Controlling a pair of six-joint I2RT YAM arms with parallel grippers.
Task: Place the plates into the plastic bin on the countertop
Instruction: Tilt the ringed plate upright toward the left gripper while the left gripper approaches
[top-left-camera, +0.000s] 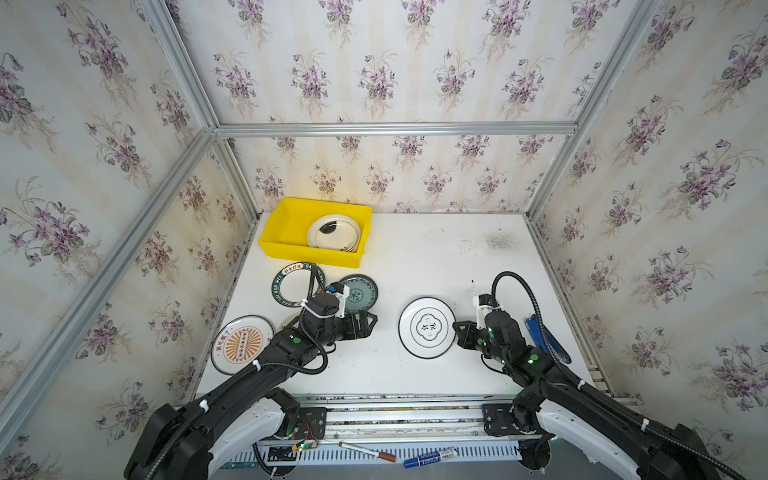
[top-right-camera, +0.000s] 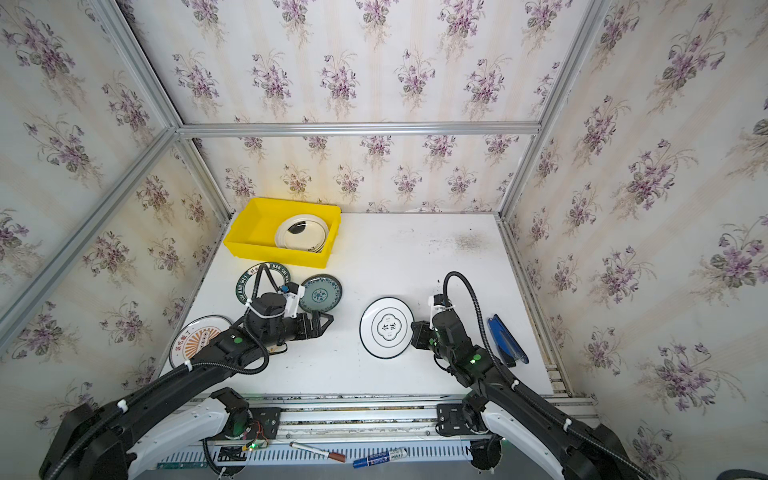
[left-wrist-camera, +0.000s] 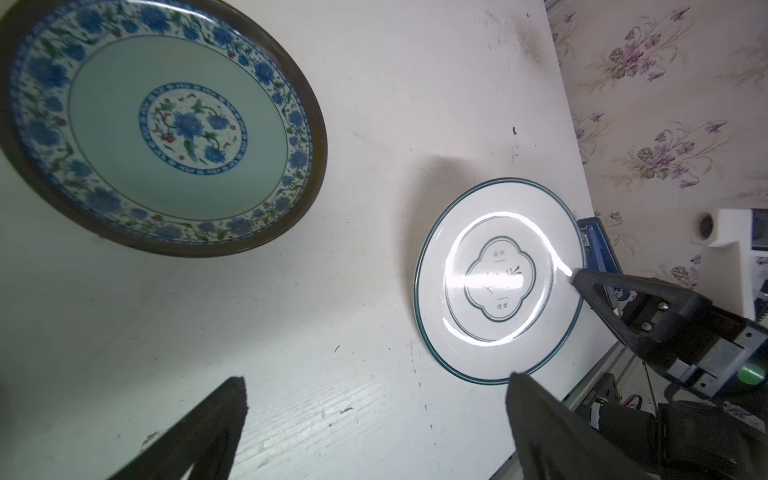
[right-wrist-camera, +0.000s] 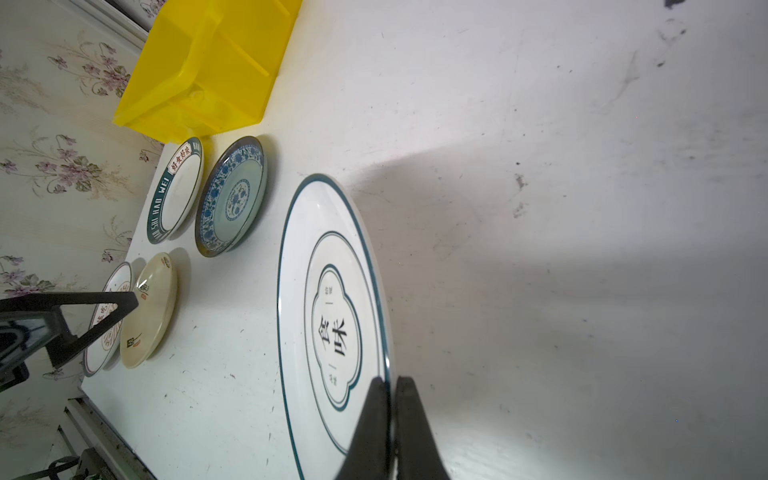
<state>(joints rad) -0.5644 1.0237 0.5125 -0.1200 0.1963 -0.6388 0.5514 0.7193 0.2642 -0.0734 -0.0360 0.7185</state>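
- Right gripper (right-wrist-camera: 388, 384) clenched on the rim of a round white plate with thin green rings (right-wrist-camera: 332, 311), right of centre above the flat white countertop (left-wrist-camera: 374, 166).
- Left gripper (left-wrist-camera: 376, 384) released, empty, beside a round teal floral plate (top-left-camera: 357, 293).
- Far left: bright yellow rectangular plastic bin (top-left-camera: 282, 232) holding cream plates (top-left-camera: 334, 232).

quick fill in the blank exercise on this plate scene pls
1. The right gripper is shut on the rim of the large white plate, while the left gripper is ____.
2. The plastic bin is coloured ____.
3. The teal patterned plate lies on the ____, not in the plastic bin.
Missing words: open; yellow; countertop.
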